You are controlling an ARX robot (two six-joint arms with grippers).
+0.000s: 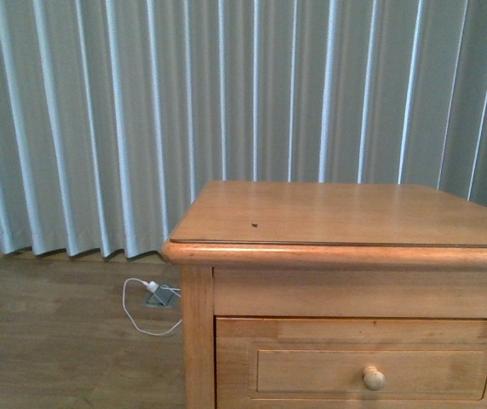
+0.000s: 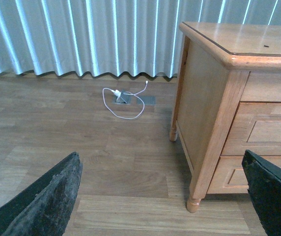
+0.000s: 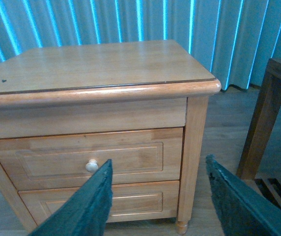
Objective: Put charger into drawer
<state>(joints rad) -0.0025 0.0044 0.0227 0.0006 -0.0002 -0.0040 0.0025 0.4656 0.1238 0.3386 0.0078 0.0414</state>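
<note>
Facing the drawer [image 1: 354, 366], we see it closed under the surface [image 1: 346, 213]'s front edge, its knob [image 1: 374, 377] centred. Our right fingers [image 3: 89, 204] hang spread before it, left fingers [image 2: 47, 201] spread above the floor [image 2: 57, 137]. We can see the charger.

A honey-coloured wooden nightstand [image 1: 346, 256] stands on a wood-plank floor [image 1: 56, 341], its flat top [image 1: 354, 213] bare apart from one small dark speck [image 1: 254, 226] near the front edge. Behind it hang pale grey-blue pleated curtains [image 1: 99, 119] that reach down to the floor. On the floor beside the nightstand, close to the curtain hem, a white plug [image 2: 116, 93] sits at a grey floor socket plate [image 2: 126, 99], and its white cable [image 2: 130, 105] lies in a loose loop. In the right wrist view a darker wooden piece of furniture [image 3: 266, 113] stands near the nightstand (only a leg and a corner show).
</note>
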